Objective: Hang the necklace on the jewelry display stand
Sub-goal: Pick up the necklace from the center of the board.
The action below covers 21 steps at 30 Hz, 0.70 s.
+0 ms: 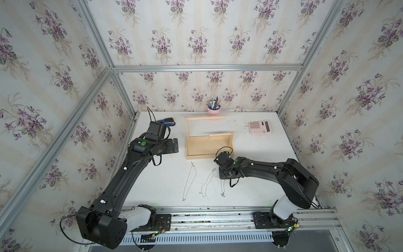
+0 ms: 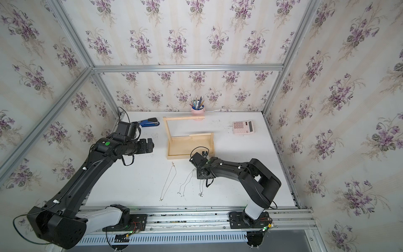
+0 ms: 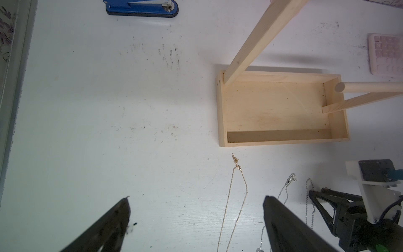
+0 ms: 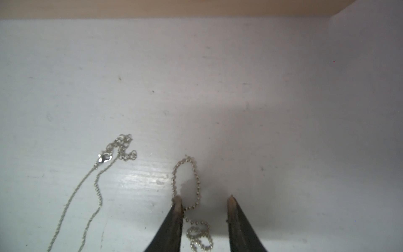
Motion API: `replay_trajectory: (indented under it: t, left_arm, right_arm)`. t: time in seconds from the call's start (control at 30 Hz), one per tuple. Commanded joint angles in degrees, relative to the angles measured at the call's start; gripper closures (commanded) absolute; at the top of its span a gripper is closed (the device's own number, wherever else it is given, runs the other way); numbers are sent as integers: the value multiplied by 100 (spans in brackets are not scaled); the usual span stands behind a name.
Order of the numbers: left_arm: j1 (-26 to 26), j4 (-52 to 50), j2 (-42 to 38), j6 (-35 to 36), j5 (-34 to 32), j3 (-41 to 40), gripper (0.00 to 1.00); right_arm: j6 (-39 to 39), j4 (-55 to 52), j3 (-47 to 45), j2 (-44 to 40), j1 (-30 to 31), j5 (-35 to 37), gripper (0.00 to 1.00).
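The jewelry display stand point(image 1: 207, 146) sits mid-table toward the back wall, its tray base flat on the white table point(image 1: 257, 174) just in front of a pink pen cup point(image 1: 213, 112), with no chain on its top bar; three necklaces lie stretched out on the table in front of the tray: a gold necklace point(image 1: 189, 181), a silver rope necklace point(image 1: 207, 183) and, furthest to the right, the ball-chain necklace point(image 4: 197, 174); the right gripper point(image 4: 204, 198) is down at the far end of that ball chain, near the tray's front right corner; its jaws stand partly apart, straddling the chain, one fingertip point(image 4: 176, 209) touching the beads and the other clear, so nothing is pinched; the left gripper point(image 3: 197, 198) hovers left of the stand, spread wide and holding nothing; a blue stapler point(image 1: 166, 122) lies behind it, and a pink calculator point(image 1: 260, 127) lies at the back right.
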Motion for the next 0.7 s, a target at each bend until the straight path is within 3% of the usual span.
replay_trajectory:
  t: [0.0, 0.43, 0.67]
  left_arm:
    - [-3, 28, -29, 68, -18, 1, 3]
    - [-3, 32, 10, 81, -18, -2, 3]
    - [-3, 21, -20, 90, -36, -12, 3]
  right_arm:
    - [170, -302, -141, 28, 33, -318, 68]
    - [451, -601, -38, 34, 384, -449, 65]
    - [641, -681, -276, 50, 417, -554, 70]
